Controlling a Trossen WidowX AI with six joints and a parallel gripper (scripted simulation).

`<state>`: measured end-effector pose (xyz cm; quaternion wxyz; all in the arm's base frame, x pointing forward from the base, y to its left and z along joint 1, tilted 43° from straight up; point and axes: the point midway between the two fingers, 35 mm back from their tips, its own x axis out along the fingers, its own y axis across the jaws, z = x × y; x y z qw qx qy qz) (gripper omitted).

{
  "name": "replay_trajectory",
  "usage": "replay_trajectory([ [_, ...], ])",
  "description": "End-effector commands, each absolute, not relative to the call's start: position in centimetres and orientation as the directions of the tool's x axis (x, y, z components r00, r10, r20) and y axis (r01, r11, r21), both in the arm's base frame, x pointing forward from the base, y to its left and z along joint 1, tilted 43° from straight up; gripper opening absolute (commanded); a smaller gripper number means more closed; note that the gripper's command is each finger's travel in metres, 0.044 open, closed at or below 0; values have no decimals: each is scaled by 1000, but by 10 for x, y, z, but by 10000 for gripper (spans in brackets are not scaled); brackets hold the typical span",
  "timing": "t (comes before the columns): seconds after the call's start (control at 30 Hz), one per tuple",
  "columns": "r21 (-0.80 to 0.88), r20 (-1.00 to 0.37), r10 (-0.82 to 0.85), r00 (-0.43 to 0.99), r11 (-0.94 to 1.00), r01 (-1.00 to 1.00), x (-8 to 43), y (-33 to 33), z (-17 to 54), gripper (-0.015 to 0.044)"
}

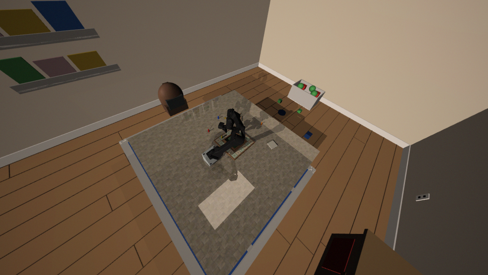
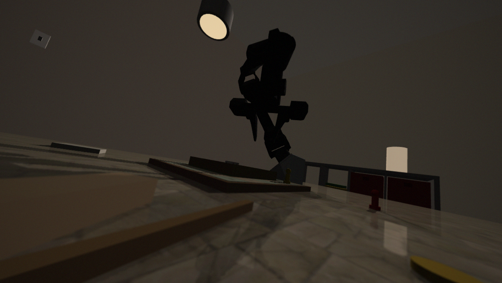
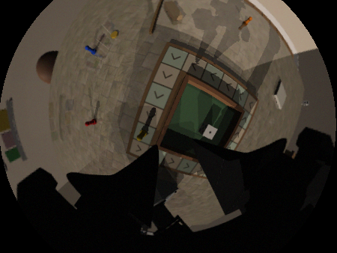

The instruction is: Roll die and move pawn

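The white die [image 3: 210, 132] lies in the green-floored dice tray [image 3: 215, 93] [image 2: 224, 168], with one dark pip on its top face. The yellow pawn [image 3: 141, 135] [image 2: 288, 176] stands upright on the board [image 1: 238, 156] [image 2: 267, 188], on the square beside the lower-left corner square in the wrist view. Arrows on that side point towards the bottom of the wrist view. My gripper [image 3: 174, 145] [image 2: 265, 140] is partly open with nothing between its fingers. It is above the board, clear of pawn and tray. The right finger hides part of the tray's near side.
A red pawn [image 3: 90, 122] [image 2: 375, 201], a blue pawn [image 3: 90, 49], a yellow disc [image 3: 114, 34] and an orange piece [image 3: 246, 22] are around the board. A wooden stick [image 3: 155, 19] [image 2: 157, 239] lies beyond it. A pale slab [image 1: 272, 145] [image 3: 280, 95] lies to the right.
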<state>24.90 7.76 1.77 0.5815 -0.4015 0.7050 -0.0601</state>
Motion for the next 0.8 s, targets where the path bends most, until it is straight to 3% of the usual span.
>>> replay_trajectory([
  [0.0,-647,-752,-659,-5,737,194,222,96,-18,200],
  [0.27,-542,-739,-673,4,599,589,207,104,-35,200],
  [0.77,-531,-739,-674,5,586,613,209,104,-37,200],
])
